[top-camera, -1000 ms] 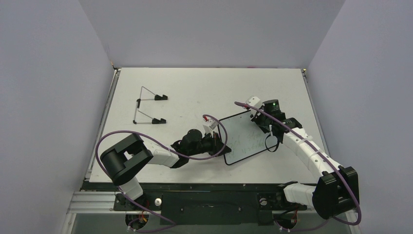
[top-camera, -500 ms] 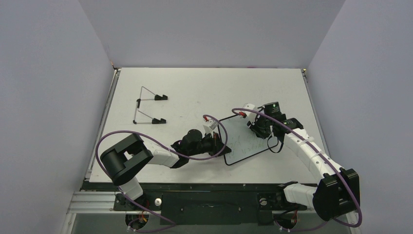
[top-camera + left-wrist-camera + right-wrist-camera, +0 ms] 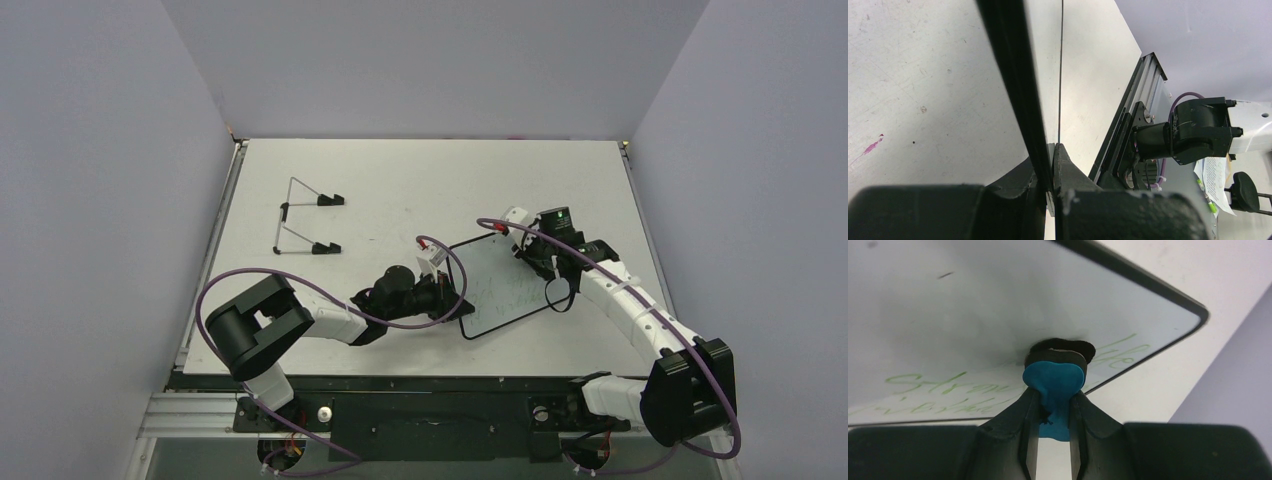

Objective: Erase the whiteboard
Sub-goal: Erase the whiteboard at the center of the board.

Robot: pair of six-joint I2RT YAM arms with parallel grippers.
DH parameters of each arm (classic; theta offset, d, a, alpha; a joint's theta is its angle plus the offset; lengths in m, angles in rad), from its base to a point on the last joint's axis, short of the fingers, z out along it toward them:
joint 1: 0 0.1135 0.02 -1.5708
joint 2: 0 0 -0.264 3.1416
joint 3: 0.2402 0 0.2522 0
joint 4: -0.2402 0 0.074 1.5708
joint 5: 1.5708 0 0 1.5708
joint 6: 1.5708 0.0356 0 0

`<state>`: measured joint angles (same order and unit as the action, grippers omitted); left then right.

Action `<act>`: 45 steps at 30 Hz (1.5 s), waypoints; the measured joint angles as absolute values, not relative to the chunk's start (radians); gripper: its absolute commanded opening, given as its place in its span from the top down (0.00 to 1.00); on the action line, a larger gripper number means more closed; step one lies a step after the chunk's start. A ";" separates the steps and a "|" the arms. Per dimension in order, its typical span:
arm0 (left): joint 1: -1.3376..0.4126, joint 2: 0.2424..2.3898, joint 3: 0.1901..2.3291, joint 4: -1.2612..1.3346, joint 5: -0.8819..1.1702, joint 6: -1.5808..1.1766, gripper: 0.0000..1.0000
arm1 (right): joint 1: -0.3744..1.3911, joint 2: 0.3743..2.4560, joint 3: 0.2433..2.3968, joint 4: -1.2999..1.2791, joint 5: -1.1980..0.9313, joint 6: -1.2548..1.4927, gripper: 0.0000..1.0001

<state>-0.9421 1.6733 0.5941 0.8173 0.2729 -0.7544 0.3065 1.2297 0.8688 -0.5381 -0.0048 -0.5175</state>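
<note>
Right pincer (image 3: 1054, 399), closed on the blue eraser (image 3: 1054, 377), has swept back toward the far right corner of the whiteboard (image 3: 500, 285). Left pincer (image 3: 1050, 155) clamps the board's left edge, right of centre over the desk (image 3: 400, 180). Green writing (image 3: 923, 381) remains, so erasing is unfinished.

Even, diffuse light fills the overhead view, seemingly from above. The table (image 3: 400, 180) is bright, with only faint, soft-edged shadows, and the walls (image 3: 100, 200) carry a cool lilac cast. That picture is sharp throughout, with no evident bending at its edges. In the left wrist view the whiteboard (image 3: 1018, 75) rim and the left gripper's fingers (image 3: 1068, 175) are dark and blurred, while the tabletop specks stay crisp. In the right wrist view the board's glossy face shows a grey sheen and a dim reflection above the eraser (image 3: 1053, 382). The right gripper's fingers (image 3: 1013, 425) are out of focus, and the green writing is slightly soft.
</note>
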 measured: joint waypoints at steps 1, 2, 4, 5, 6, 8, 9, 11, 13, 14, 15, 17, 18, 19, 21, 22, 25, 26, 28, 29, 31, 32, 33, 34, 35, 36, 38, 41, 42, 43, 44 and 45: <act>-0.942 1.673 0.594 0.818 0.273 -0.754 1.00 | 0.306 1.229 0.865 -0.516 0.016 -0.504 1.00; -0.942 1.673 0.593 0.818 0.273 -0.754 1.00 | 0.306 1.229 0.859 -0.494 0.034 -0.489 1.00; -0.942 1.672 0.593 0.817 0.273 -0.754 1.00 | 0.302 1.226 0.846 -0.455 0.060 -0.467 1.00; -0.942 1.672 0.593 0.817 0.273 -0.754 1.00 | 0.302 1.224 0.838 -0.440 0.067 -0.458 1.00; -0.942 1.672 0.593 0.817 0.273 -0.755 1.00 | 0.302 1.219 0.830 -0.427 0.070 -0.450 1.00; -0.942 1.672 0.593 0.817 0.273 -0.754 1.00 | 0.302 1.212 0.821 -0.417 0.070 -0.442 1.00; -0.942 1.672 0.593 0.817 0.273 -0.754 1.00 | 0.302 1.209 0.820 -0.416 0.065 -0.439 1.00; -0.942 1.672 0.593 0.817 0.273 -0.754 1.00 | 0.299 1.206 0.820 -0.418 0.043 -0.440 1.00; -0.942 1.672 0.593 0.816 0.273 -0.755 1.00 | 0.295 1.204 0.824 -0.437 -0.003 -0.463 1.00; -0.942 1.672 0.593 0.816 0.273 -0.755 1.00 | 0.294 1.204 0.830 -0.458 -0.032 -0.481 1.00; -0.942 1.672 0.593 0.816 0.273 -0.755 1.00 | 0.293 1.204 0.836 -0.476 -0.058 -0.497 1.00; -0.942 1.672 0.593 0.816 0.273 -0.755 1.00 | 0.294 1.204 0.850 -0.524 -0.125 -0.540 1.00; -0.942 1.672 0.593 0.816 0.273 -0.754 1.00 | 0.294 1.204 0.855 -0.542 -0.151 -0.555 1.00; -0.942 1.672 0.593 0.816 0.274 -0.754 1.00 | 0.294 1.204 0.859 -0.557 -0.173 -0.565 1.00; -0.942 1.670 0.593 0.814 0.274 -0.753 1.00 | 0.294 1.204 0.859 -0.562 -0.178 -0.562 1.00; -0.942 1.670 0.593 0.814 0.274 -0.753 1.00 | 0.294 1.204 0.859 -0.558 -0.171 -0.553 1.00; -0.942 1.670 0.593 0.814 0.274 -0.751 1.00 | 0.294 1.205 0.858 -0.522 -0.097 -0.499 1.00; -0.942 1.670 0.593 0.814 0.274 -0.750 1.00 | 0.293 1.205 0.855 -0.501 -0.063 -0.479 1.00; -0.942 1.670 0.593 0.814 0.274 -0.746 1.00 | 0.287 1.208 0.850 -0.456 -0.001 -0.447 1.00; -0.942 1.670 0.593 0.814 0.274 -0.744 1.00 | 0.283 1.211 0.848 -0.439 0.025 -0.432 1.00; -0.942 1.670 0.593 0.814 0.274 -0.742 1.00 | 0.280 1.218 0.847 -0.414 0.057 -0.417 1.00; -0.942 1.670 0.593 0.814 0.275 -0.742 1.00 | 0.279 1.222 0.847 -0.406 0.069 -0.412 1.00; -0.942 1.670 0.593 0.814 0.275 -0.742 1.00 | 0.277 1.227 0.847 -0.403 0.075 -0.410 1.00; -0.942 1.670 0.593 0.814 0.274 -0.743 1.00 | 0.276 1.229 0.847 -0.403 0.076 -0.411 1.00; -0.942 1.670 0.593 0.814 0.274 -0.743 1.00 | 0.275 1.232 0.847 -0.405 0.075 -0.415 1.00; -0.942 1.670 0.593 0.814 0.274 -0.744 1.00 | 0.275 1.237 0.849 -0.412 0.071 -0.429 1.00; -0.942 1.670 0.593 0.813 0.274 -0.751 1.00 | 0.273 1.250 0.862 -0.445 0.051 -0.459 1.00; -0.942 1.670 0.591 0.812 0.273 -0.759 1.00 | 0.269 1.262 0.881 -0.501 -0.001 -0.506 1.00; -0.942 1.670 0.590 0.813 0.273 -0.759 1.00 | 0.268 1.263 0.886 -0.521 -0.024 -0.522 1.00; -0.942 1.670 0.589 0.813 0.273 -0.760 1.00 | 0.268 1.264 0.888 -0.542 -0.051 -0.539 1.00; -0.942 1.670 0.588 0.813 0.273 -0.762 1.00 | 0.268 1.263 0.891 -0.562 -0.081 -0.553 1.00; -0.942 1.670 0.588 0.813 0.273 -0.764 1.00 | 0.268 1.263 0.894 -0.580 -0.111 -0.566 1.00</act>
